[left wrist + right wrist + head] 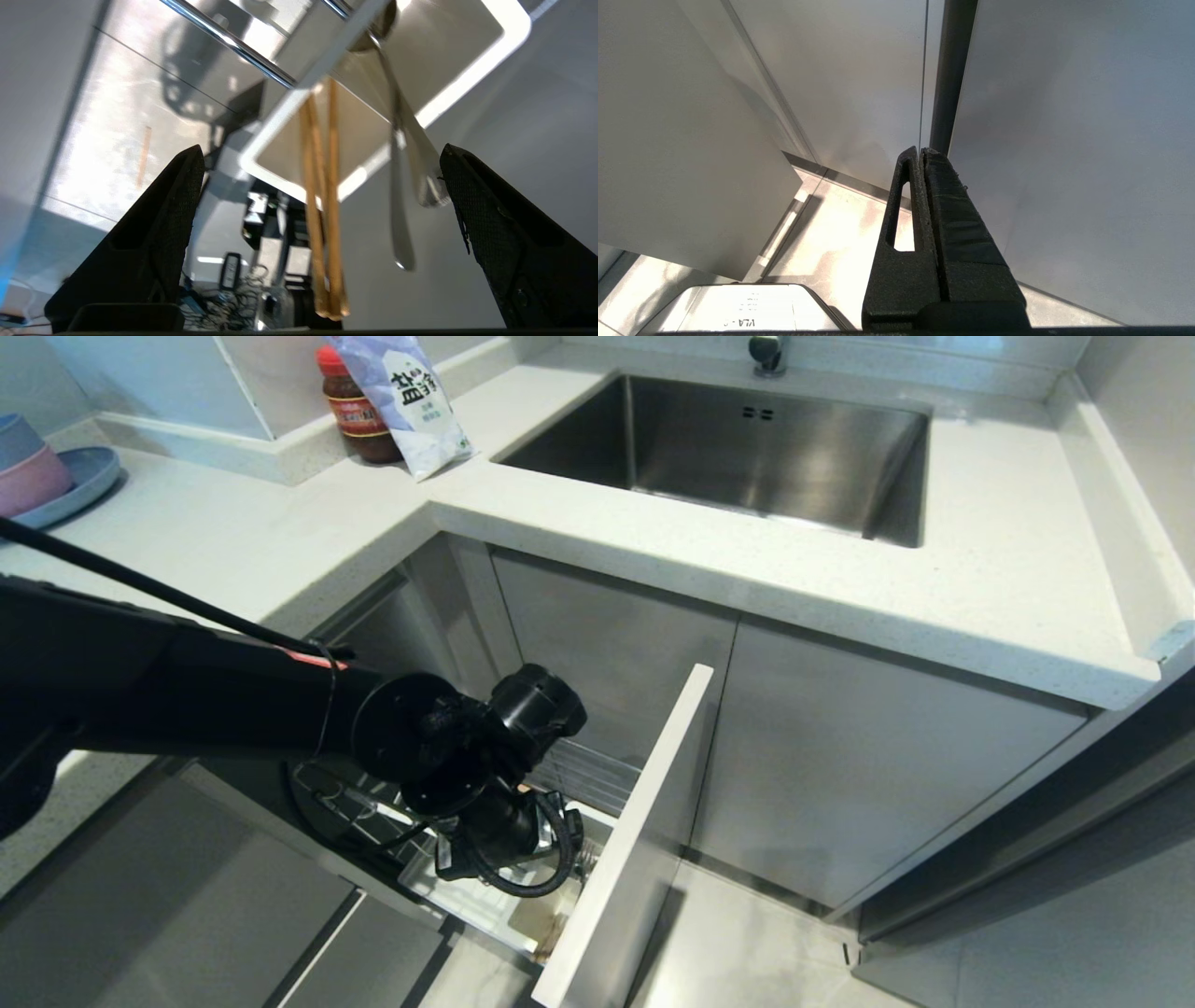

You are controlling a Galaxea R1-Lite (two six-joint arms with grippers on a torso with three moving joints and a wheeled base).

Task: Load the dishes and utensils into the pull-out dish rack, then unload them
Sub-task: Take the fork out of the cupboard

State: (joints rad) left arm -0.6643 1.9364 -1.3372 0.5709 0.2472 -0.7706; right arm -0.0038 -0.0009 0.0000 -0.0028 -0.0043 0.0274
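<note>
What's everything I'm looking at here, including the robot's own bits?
Dish rack: one, chrome wire, pulled out below the counter.
Cutlery holder: one, white, in the rack.
Chopsticks: at least three, light wood, standing in the holder.
Metal utensils: at least two, silver, beside the chopsticks.
Sink: one, steel, set in the counter.
Sauce jar: one, red-lidded, counter corner.
White bag: one, against the jar.
Blue plate: one, stacked bowls on it, counter's left end.
Left gripper: open, over the holder.
Right gripper: shut, parked by cabinet fronts.

White speckled surface [280, 537] carries a blue plate [79, 481] with stacked bowls [23, 467] at its far left, and a red-lidded jar [359, 420] touching a white pouch [411, 401] beside the sink [878, 448].
</note>
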